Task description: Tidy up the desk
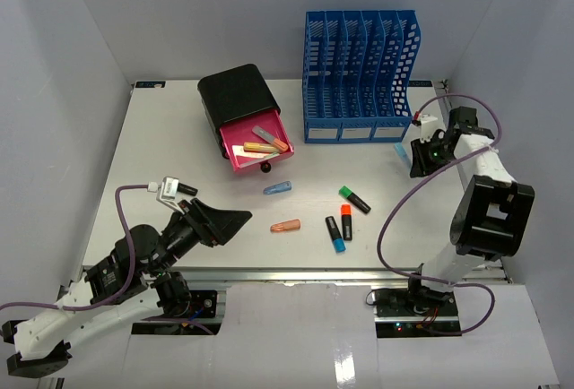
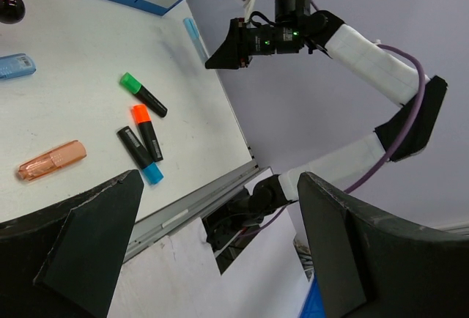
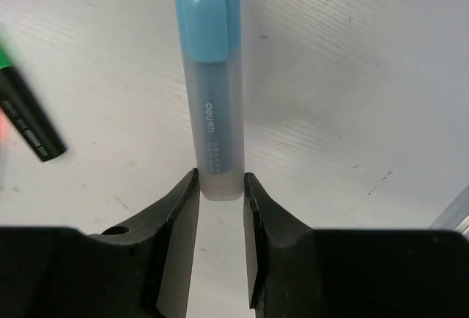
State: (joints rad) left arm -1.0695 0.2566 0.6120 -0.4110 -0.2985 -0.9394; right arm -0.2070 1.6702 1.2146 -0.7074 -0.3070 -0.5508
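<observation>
The white desk (image 1: pixel 179 156) holds scattered highlighters: a green-capped one (image 1: pixel 354 199), an orange-capped black one (image 1: pixel 346 222), a blue-capped black one (image 1: pixel 334 234), a translucent orange one (image 1: pixel 285 225) and a translucent blue one (image 1: pixel 277 187). My right gripper (image 3: pixel 220 179) is at the desk's right side, closed on the end of a light blue highlighter (image 3: pixel 212 76), which points away from it low over the desk. My left gripper (image 2: pixel 220 179) is open and empty, raised over the front left of the desk (image 2: pixel 66 61).
A black box (image 1: pixel 238 93) with an open pink drawer (image 1: pixel 258 142) holding several pens stands at the back centre. A blue slotted file rack (image 1: pixel 359 75) stands at the back right. A metal rail (image 1: pixel 296 274) runs along the front edge.
</observation>
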